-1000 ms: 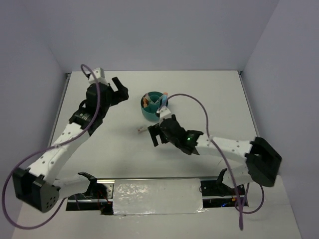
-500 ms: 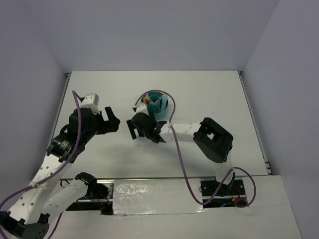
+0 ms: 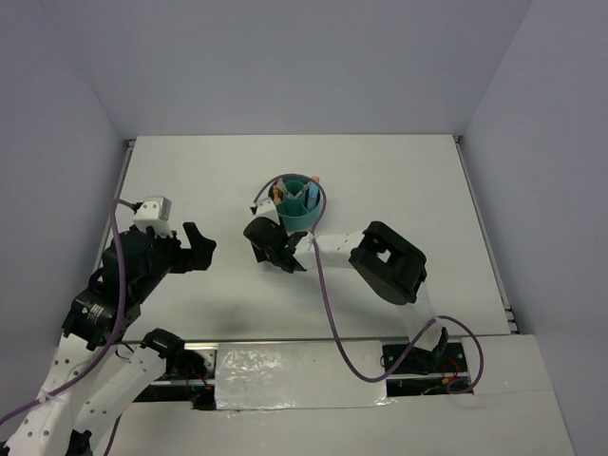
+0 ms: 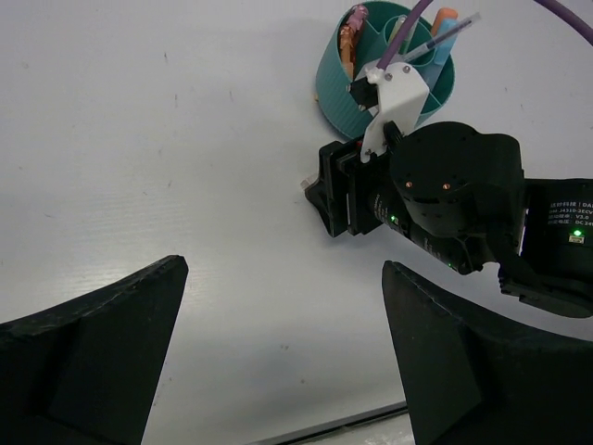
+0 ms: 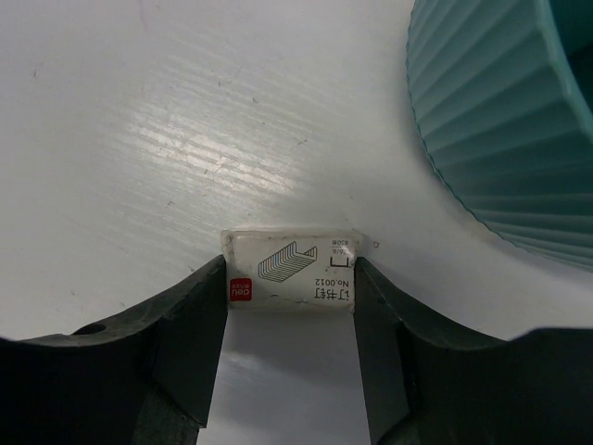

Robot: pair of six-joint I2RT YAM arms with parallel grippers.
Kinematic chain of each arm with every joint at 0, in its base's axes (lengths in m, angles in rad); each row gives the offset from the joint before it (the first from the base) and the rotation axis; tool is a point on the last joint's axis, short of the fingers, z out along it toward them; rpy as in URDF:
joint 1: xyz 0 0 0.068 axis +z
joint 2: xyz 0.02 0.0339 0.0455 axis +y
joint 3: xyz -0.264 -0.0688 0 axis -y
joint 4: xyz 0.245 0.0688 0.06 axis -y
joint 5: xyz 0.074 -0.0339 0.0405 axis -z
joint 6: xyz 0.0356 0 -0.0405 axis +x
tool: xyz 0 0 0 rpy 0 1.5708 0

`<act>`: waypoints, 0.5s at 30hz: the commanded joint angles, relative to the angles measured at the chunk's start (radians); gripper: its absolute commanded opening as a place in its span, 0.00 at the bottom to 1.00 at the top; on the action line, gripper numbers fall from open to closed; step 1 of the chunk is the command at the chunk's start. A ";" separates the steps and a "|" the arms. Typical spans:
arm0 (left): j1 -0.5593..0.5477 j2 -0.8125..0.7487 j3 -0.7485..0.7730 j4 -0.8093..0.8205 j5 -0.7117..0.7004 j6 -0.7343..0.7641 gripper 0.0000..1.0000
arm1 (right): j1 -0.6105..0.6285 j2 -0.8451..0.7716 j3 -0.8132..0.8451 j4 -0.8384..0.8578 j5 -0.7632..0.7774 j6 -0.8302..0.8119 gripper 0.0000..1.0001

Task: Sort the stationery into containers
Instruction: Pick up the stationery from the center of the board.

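A small white staple box (image 5: 290, 275) lies on the table just left of the round teal organizer (image 5: 500, 130). My right gripper (image 5: 290, 289) reaches down over it, and both black fingers press against the box's short ends. From above, the right gripper (image 3: 258, 237) sits at the organizer's (image 3: 299, 201) near-left side. Pens and small orange and pink items (image 4: 352, 28) stand in the organizer's compartments. My left gripper (image 3: 198, 249) hovers open to the left, apart from everything, and its fingers (image 4: 102, 324) frame bare table.
The right arm's elbow and purple cable (image 3: 385, 261) lie to the right of the organizer. The table's near edge with a metal rail (image 3: 294, 347) runs along the front. Grey walls close in the back and sides.
The right gripper swung left to the staple box and its fingers closed in on it. The left arm pulled back toward the near left, staying open.
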 commanded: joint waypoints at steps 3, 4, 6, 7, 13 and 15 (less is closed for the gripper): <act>-0.001 -0.015 0.007 0.023 0.006 0.036 0.99 | 0.018 -0.047 -0.041 0.099 0.034 -0.007 0.42; -0.001 -0.024 0.003 0.025 0.002 0.034 0.99 | 0.026 -0.078 -0.064 0.119 0.039 -0.016 0.41; -0.001 -0.044 -0.023 0.052 -0.004 0.031 0.99 | 0.061 -0.220 -0.167 0.210 0.074 -0.031 0.40; -0.001 -0.066 -0.033 0.062 -0.002 0.031 0.99 | 0.070 -0.274 -0.202 0.241 0.097 -0.047 0.40; 0.000 -0.152 -0.063 0.091 -0.002 0.027 0.99 | 0.049 -0.499 -0.439 0.504 0.247 -0.152 0.40; 0.000 -0.178 -0.077 0.099 -0.007 0.022 0.99 | 0.031 -0.500 -0.480 0.607 0.258 -0.185 0.40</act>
